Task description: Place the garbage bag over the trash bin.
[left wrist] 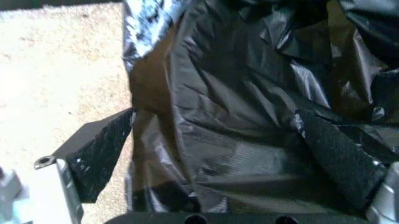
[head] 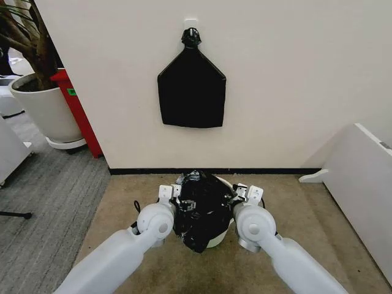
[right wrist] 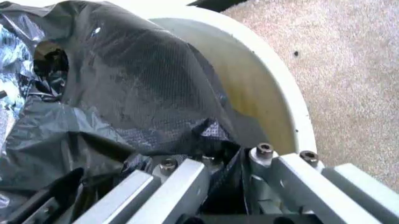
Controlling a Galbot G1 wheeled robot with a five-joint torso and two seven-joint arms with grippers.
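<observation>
Garbage bag point(head: 202, 208): lying rumpled over the trash bin's mouth, drooping down its front.
Trash bin point(head: 222, 236): standing on tan carpet point(head: 122, 202) near the wall; cream rim showing at the right.
Left gripper point(left wrist: 218, 154): pressing into bag plastic, fingers spread wide.
Right gripper point(right wrist: 215, 170): pinching bag film at the rim.
Black bundle point(head: 192, 89): hanging on the wall.

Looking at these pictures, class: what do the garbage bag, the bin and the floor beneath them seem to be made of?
Garbage bag: thin black plastic film, glossy; it crinkles and catches bright highlights.
Bin: likely moulded plastic, cream-white, smooth, with a rolled rim.
Floor: apparently short-pile carpet, beige and speckled, matte.
The left gripper and right gripper flank the bag.
</observation>
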